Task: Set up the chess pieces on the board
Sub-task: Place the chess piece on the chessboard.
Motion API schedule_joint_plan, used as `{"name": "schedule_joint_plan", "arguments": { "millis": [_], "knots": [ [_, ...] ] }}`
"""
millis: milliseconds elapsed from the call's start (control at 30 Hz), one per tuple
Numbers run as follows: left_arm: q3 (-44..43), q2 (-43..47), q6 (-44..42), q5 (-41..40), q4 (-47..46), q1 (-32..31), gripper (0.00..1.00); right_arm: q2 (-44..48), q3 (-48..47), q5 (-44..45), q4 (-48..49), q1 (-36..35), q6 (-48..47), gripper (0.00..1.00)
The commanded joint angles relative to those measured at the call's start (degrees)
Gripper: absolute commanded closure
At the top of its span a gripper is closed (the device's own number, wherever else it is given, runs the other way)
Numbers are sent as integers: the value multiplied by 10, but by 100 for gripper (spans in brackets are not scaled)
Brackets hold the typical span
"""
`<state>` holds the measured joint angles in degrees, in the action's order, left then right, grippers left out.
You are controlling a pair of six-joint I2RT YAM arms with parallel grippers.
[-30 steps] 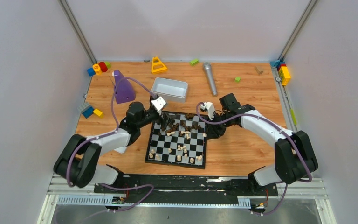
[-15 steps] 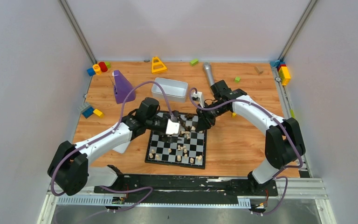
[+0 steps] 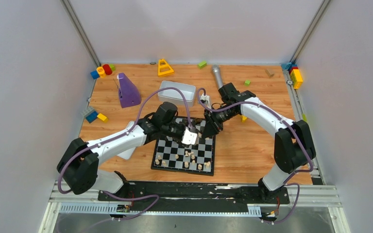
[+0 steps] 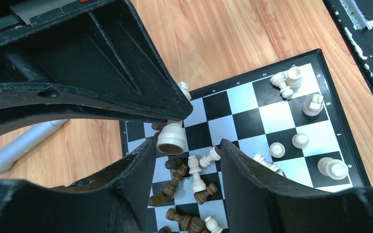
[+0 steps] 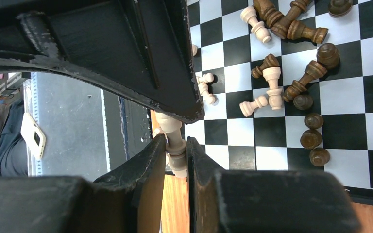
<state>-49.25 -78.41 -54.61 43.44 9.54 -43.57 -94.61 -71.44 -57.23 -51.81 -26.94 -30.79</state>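
Note:
The checkered board (image 3: 182,169) lies at the table's middle. Pale pieces (image 3: 187,164) stand along its near rows. Dark pieces (image 5: 296,87) and pale ones lie toppled in a heap at its far part. My left gripper (image 3: 194,132) hovers open and empty over this heap (image 4: 187,150), fingers towards the pale piece in my right gripper. My right gripper (image 3: 208,130) is shut on a pale piece (image 5: 176,145), held above the board's far right edge (image 5: 176,141). That piece also shows in the left wrist view (image 4: 171,138), just beyond my left fingers.
A white tray (image 3: 177,92) stands behind the board, a purple cone (image 3: 127,91) to its left, and a grey cylinder (image 3: 218,77) and a yellow triangle (image 3: 164,67) further back. Coloured blocks lie at the far left (image 3: 102,70) and far right (image 3: 295,75) corners.
My left gripper has swung from the board's far left corner rightward and nearer, over its middle. My right gripper has shifted left and back, to the far right part of the board.

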Motion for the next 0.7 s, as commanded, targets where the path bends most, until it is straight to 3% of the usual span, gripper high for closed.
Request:
{"name": "schedule_joint_plan", "arguments": {
  "millis": [0,467,667],
  "knots": [
    [-27,-4,-4,-7,-20,-5,43,-7,-22,-32,-1,-3,-13,98],
    [-40,-19,13,-15,-17,-18,56,-16,-30,-26,-1,-3,-4,98],
    [-48,-30,12,-24,2,-20,75,-13,-33,-25,-1,-3,-2,98]
  ]
}}
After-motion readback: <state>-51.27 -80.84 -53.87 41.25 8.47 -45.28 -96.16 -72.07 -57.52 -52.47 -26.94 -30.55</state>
